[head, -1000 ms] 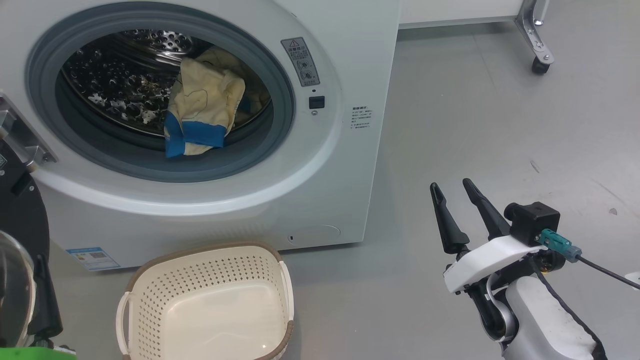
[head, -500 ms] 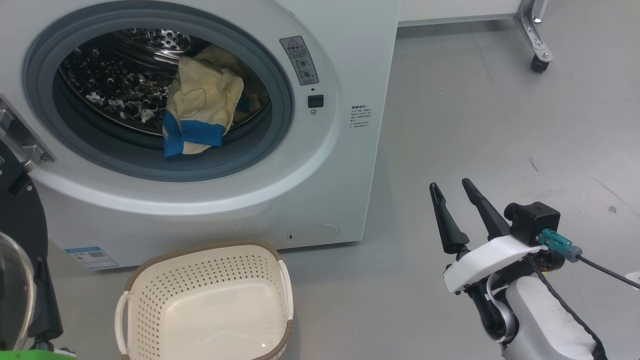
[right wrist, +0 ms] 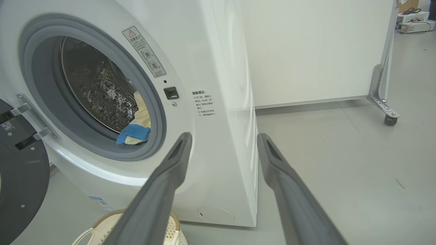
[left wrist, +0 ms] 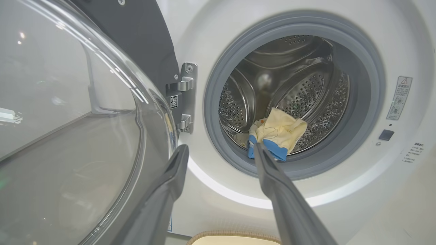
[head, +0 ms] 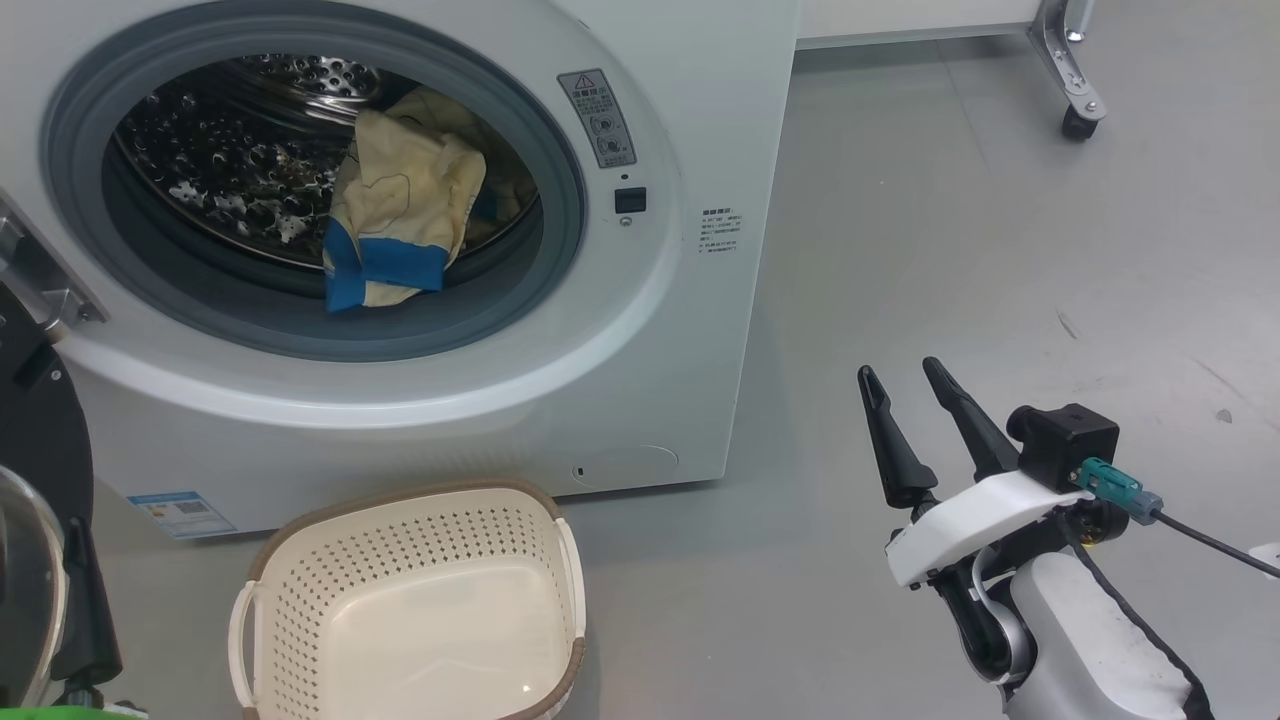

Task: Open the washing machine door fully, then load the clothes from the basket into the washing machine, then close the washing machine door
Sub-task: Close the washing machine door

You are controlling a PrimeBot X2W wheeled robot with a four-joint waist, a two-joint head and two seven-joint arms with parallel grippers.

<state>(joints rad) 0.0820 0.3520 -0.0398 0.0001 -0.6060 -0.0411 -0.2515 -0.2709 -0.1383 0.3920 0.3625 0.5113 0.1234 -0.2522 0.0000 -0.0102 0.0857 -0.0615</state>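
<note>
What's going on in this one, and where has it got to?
The clothes lie just inside the washing machine; the basket before it looks empty. The washing machine door stands open, not yet closed. Both tools are open and hold nothing: the left tool points toward the clothes, beside the door, and the right tool hovers over the floor.

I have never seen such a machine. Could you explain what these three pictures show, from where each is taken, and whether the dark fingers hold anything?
This is a robot with two arms. A camera on its head looks down: the washing machine stands on the floor, yellow clothes lie in its drum, and the basket shows no clothes. The right gripper, two dark fingers, is open and holds nothing. The other cameras sit on the wrists, looking along each gripper's fingers. The left gripper is open, beside the open washing machine door.
</note>
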